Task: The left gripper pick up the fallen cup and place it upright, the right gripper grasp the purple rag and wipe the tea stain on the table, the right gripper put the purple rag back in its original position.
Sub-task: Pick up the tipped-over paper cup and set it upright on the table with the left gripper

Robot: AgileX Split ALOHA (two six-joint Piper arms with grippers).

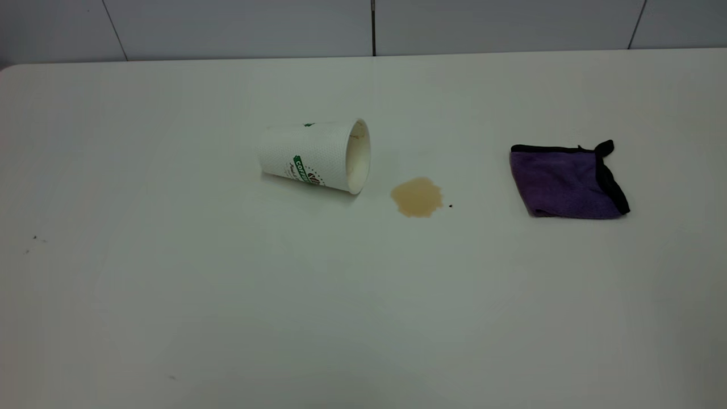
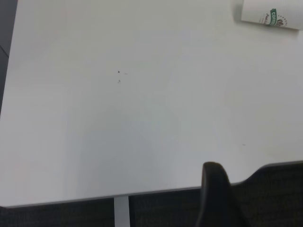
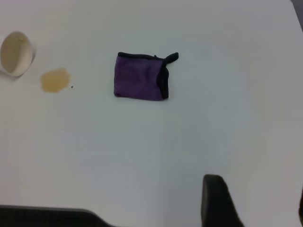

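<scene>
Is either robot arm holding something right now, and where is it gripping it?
Nothing is held. The white paper cup lies on its side and the folded purple cloth lies flat on the white table, no gripper touching them.

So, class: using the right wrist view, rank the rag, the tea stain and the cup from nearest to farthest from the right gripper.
1. Rag: nearest, alone on the table, closest to the right gripper.
2. Tea stain: beyond the rag, between rag and cup.
3. Cup: farthest, on its side just past the stain, mouth toward it.
</scene>
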